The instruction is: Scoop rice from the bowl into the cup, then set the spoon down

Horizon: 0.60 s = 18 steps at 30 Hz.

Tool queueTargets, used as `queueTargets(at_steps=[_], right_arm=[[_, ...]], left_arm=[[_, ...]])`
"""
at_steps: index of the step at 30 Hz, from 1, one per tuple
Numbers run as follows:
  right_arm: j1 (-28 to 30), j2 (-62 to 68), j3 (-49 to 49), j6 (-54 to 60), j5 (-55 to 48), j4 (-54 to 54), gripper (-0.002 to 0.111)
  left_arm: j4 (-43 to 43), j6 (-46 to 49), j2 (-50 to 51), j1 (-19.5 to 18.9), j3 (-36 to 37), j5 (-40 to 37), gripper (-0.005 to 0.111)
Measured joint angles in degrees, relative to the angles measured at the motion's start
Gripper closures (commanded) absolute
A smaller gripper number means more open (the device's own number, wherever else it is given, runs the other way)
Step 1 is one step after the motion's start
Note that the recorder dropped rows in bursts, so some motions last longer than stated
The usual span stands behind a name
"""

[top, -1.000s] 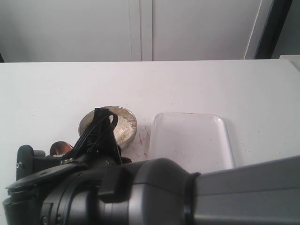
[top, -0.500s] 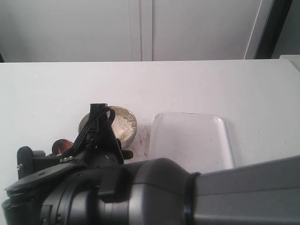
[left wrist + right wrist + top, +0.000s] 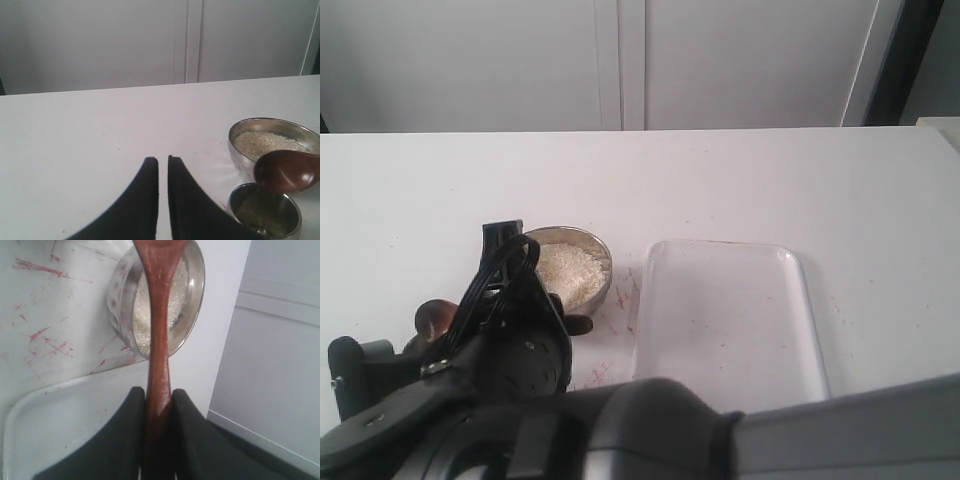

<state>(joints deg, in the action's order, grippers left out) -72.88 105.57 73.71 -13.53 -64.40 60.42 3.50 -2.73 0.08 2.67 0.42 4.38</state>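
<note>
My right gripper (image 3: pixel 159 392) is shut on the handle of the dark wooden spoon (image 3: pixel 159 315), which reaches across the steel bowl (image 3: pixel 117 295) of rice (image 3: pixel 175 300). In the left wrist view the spoon's head (image 3: pixel 286 171) hangs tilted just over the small steel cup (image 3: pixel 265 215), which stands right next to the bowl (image 3: pixel 240 150). My left gripper (image 3: pixel 163 159) is shut with nothing between its fingers and stays off to the side of the cup. In the exterior view the bowl (image 3: pixel 603 262) shows behind the arm, the spoon head (image 3: pixel 432 317) to its left, and the cup is hidden.
A clear plastic tray (image 3: pixel 730 310) lies just right of the bowl, with red marks on the white table (image 3: pixel 770 180) between them. The big dark arm (image 3: pixel 520 400) fills the front of the exterior view. A white cabinet stands behind the table.
The foreground arm has swung left and lower, uncovering more of the rice in the bowl. The spoon head has shifted left with it.
</note>
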Motion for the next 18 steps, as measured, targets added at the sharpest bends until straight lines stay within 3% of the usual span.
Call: queueTargets(at_steps=[18], right_arm=[[-0.04, 2.14, 0.00, -6.93, -3.35, 4.04, 0.108]], left_arm=[[0.00, 0.00, 0.00, 0.00, 0.00, 0.00, 0.092]])
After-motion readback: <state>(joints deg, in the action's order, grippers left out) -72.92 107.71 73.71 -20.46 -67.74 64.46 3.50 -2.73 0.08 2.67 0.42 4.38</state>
